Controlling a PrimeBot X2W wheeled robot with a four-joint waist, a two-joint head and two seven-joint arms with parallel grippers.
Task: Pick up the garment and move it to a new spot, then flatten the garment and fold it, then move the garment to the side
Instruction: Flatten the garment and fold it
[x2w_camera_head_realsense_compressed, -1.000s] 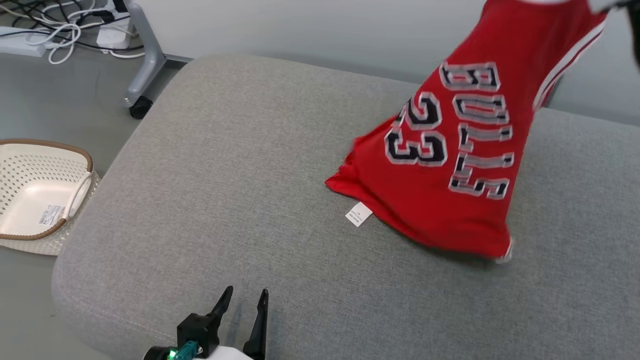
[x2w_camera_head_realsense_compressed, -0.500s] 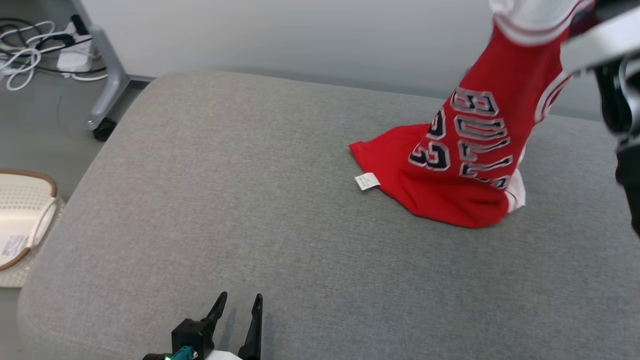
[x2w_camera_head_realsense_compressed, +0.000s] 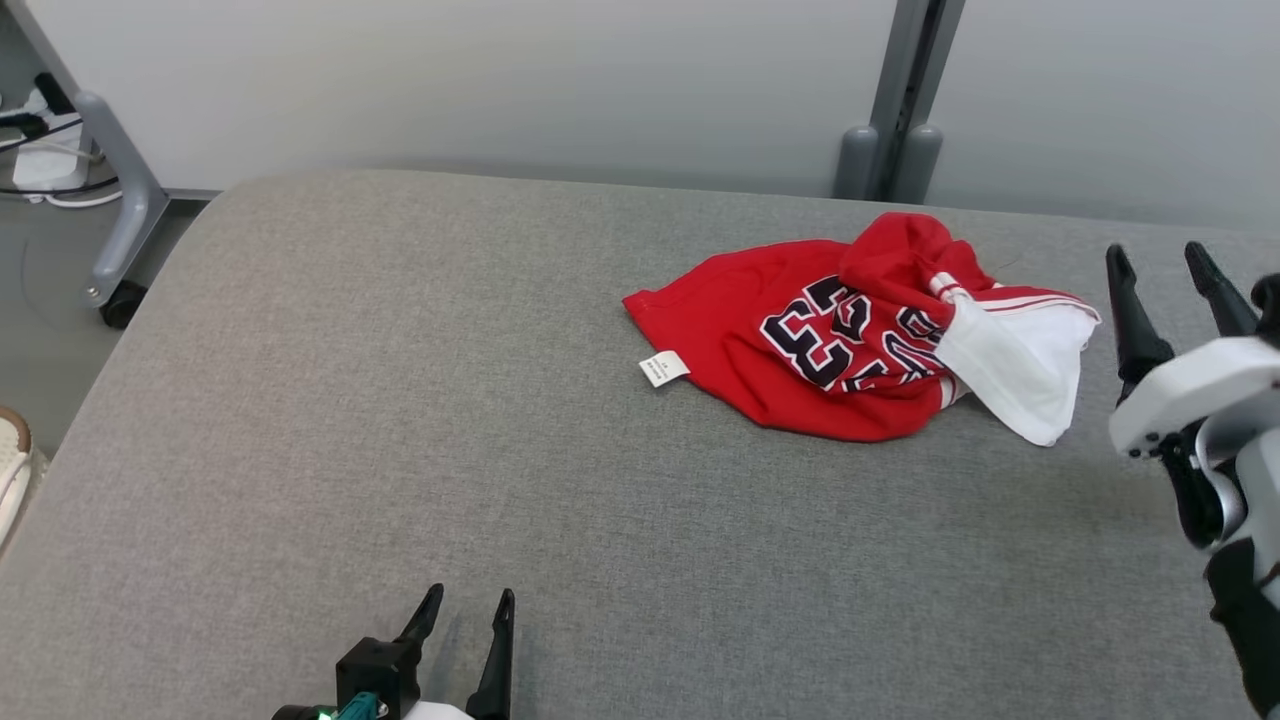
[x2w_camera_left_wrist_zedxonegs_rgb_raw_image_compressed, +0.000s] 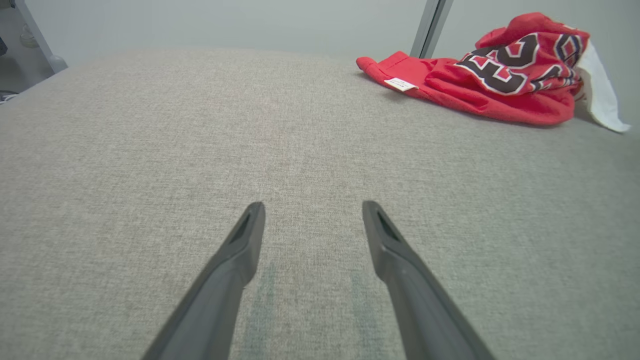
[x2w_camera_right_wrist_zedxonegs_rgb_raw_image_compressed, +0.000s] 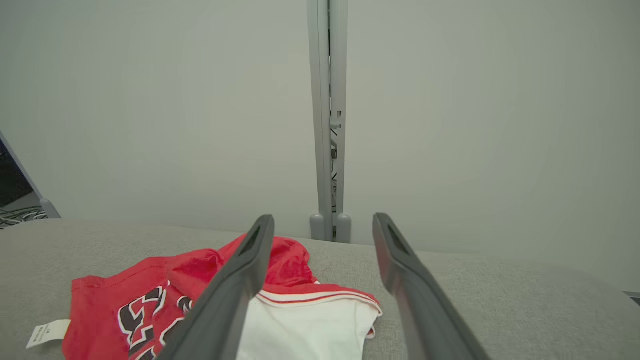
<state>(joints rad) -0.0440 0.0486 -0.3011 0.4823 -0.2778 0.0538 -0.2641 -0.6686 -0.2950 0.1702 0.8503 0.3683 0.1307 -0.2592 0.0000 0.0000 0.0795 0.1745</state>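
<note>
On the grey cushion (x2w_camera_head_realsense_compressed: 400, 420) the red jersey (x2w_camera_head_realsense_compressed: 780, 330) lies crumpled, both grippers' fingers (x2w_camera_head_realsense_compressed: 1125, 310) spread and empty.

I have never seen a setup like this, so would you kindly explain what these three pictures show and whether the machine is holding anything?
This is a wheeled robot with two arms, each ending in a two-fingered tool. The head view looks down from its head at a grey cushioned surface. The other two come from cameras on each wrist, looking along that arm's own dark fingers.

A crumpled red basketball jersey, numbered 23 with its white lining turned out, lies on the surface. A small white care tag sticks out at its edge.

Nothing is held. The left tool sits low near the robot, fingers apart and far from the jersey. The right tool is beside the jersey, also open, not touching it.
</note>
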